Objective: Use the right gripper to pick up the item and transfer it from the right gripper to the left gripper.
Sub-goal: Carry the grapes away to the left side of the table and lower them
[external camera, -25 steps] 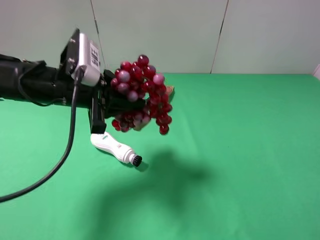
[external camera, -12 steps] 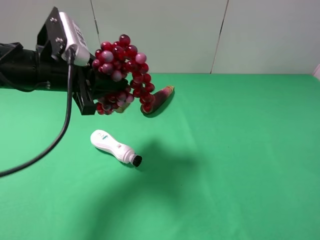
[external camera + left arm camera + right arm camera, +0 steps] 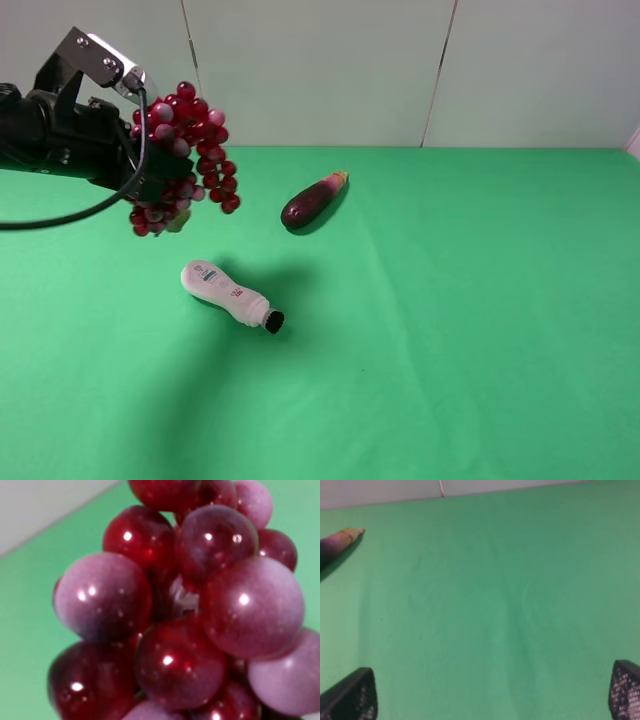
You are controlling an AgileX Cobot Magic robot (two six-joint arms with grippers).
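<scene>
The bunch of dark-red glossy grapes [image 3: 186, 150] hangs in the air at the far left, above the green table. My left gripper [image 3: 160, 180], on the black arm with the white camera box, is shut on the bunch's middle. In the left wrist view the grapes [image 3: 190, 615] fill the picture and hide the jaws. My right gripper [image 3: 487, 694] is out of the exterior high view. In its own wrist view the two black fingertips [image 3: 351, 695] stand far apart, open and empty, over bare green cloth.
A dark purple eggplant [image 3: 312, 200] lies at the back middle of the green table [image 3: 480, 320]; its tip also shows in the right wrist view [image 3: 337, 539]. A white bottle-shaped device with a black tip [image 3: 230, 295] lies below the held grapes. A pale wall stands behind.
My left arm has drawn back to the left with the grapes in its grip. The eggplant, hidden behind the bunch before, is now in full view.
</scene>
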